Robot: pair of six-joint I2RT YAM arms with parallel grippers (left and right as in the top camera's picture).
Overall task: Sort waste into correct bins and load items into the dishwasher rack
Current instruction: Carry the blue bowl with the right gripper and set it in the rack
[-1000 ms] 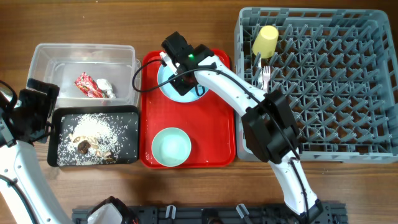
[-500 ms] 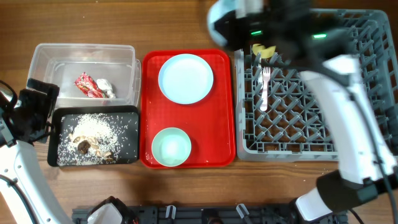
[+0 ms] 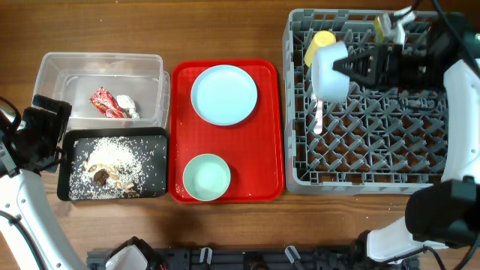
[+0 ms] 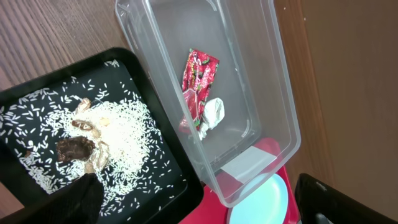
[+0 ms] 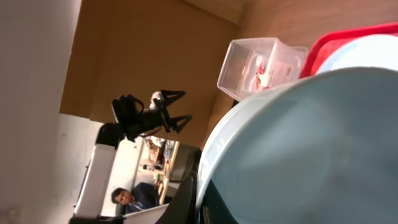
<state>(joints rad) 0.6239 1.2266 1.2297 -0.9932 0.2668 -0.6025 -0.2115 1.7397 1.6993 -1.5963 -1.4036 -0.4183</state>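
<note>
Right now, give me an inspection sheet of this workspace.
surface: wooden table.
job's things: light blue plate and pale green bowl on red tray; yellow cup and white utensil in dishwasher rack; wrapper, tissue in clear tub; rice, scraps in black tray.
clutter: nothing seen.
grippers: left gripper open, empty; right gripper shut on small light blue bowl above the rack.
cables: thin black cable at the left edge.
surroundings: seated person in background.

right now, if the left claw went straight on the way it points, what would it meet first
Probably the clear rectangular plastic tub: the open left claw aims at its near corner, beside the black rectangular tray. Height is unclear, so it might pass above.
</note>
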